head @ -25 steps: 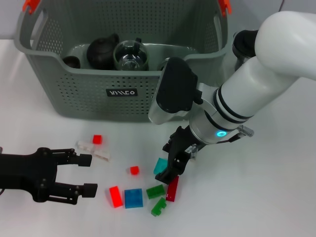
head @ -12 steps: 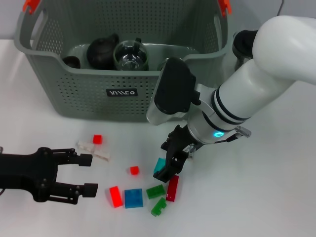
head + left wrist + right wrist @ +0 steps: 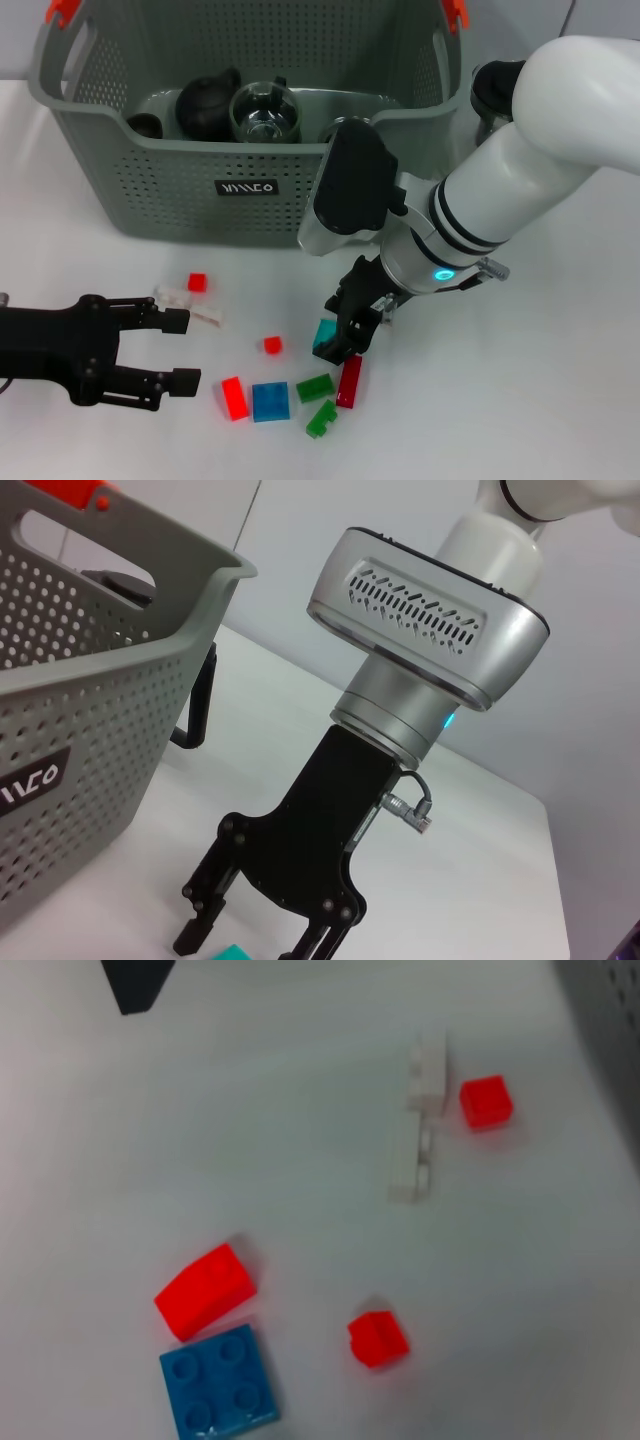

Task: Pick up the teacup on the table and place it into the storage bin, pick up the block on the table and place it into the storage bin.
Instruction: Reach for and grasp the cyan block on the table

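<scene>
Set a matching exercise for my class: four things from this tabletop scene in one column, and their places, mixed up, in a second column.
Things
1. round clear glass teapot
2. teal plastic block
3. square blue studded block
4. black left gripper

Places
A. beside the slanted red block
B. at the right gripper's fingertips
C. inside the grey perforated storage bin
D. over the table's left side

Pairs: 1-C, 2-B, 3-A, 4-D
</scene>
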Controlling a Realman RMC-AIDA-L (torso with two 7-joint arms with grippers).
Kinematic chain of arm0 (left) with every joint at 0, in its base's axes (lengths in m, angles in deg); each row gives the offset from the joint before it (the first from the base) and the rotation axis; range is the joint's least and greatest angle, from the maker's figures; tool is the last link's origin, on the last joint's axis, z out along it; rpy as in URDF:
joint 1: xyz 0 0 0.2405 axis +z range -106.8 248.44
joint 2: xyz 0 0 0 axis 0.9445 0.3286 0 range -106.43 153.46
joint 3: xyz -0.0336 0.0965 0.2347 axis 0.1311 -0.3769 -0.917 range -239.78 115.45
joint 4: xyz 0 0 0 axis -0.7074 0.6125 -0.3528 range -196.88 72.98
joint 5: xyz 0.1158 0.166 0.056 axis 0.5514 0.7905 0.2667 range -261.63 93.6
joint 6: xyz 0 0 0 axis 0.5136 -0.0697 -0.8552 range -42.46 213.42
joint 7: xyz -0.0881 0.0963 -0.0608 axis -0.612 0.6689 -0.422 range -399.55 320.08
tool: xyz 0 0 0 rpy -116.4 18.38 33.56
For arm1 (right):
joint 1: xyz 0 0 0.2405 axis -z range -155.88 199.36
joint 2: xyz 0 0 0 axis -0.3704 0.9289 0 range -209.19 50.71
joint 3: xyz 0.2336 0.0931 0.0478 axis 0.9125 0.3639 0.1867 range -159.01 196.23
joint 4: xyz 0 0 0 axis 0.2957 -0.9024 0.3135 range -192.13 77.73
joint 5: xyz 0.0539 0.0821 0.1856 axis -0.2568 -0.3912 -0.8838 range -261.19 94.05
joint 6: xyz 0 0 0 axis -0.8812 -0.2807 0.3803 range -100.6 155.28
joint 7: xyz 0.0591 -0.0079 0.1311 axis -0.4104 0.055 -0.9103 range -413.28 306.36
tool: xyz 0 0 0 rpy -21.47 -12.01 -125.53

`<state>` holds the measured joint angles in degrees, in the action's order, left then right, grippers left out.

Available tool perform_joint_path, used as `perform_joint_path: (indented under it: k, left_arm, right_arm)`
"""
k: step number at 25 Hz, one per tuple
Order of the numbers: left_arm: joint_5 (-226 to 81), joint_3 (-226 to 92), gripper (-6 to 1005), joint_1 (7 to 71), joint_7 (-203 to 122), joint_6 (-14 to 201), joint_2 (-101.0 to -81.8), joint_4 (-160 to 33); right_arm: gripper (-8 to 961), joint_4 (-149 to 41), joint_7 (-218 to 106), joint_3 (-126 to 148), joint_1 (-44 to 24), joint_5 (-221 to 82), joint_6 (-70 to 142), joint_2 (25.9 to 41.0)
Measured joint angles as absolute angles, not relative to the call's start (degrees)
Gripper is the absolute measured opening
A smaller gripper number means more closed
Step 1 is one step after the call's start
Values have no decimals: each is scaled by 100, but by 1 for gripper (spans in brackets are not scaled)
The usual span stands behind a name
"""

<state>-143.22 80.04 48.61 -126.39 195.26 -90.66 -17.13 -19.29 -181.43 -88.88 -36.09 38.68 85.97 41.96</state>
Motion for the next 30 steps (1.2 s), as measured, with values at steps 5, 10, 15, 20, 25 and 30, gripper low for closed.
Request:
perform_joint_path:
  k: [5,10,15,20,25,30]
  left_arm:
    - [-14318,8004,878,4851,-12639,19526,-9059,-1713]
    - [-14316,8004,878,4842,-12639,19526,-9056,-1713]
    - [-14316,8004,878,4840,-12639,19526,-9047,-1713]
    - [-14316,8004,878,4837,-12639,19526,-9048,-1713]
    - [-14317,8004,878,4833,-12641,19526,-9047,-1713]
    - [-14316,8004,878,4832,-12646,19526,-9048,-1713]
  right_arm:
    - [691,-1926,-18147,-8924,-3613,3868,8604,4206]
    - [633,-1923,-18149,-8932,-3622,3868,8605,4213]
    - [611,-1923,-18151,-8933,-3629,3868,8605,4214]
    - [590,-1923,-18152,-8937,-3637,3868,8615,4214]
    - [569,-1923,-18152,-8947,-3636,3868,8635,4214]
    - [547,-1923,-18155,-8964,-3636,3868,8678,4214]
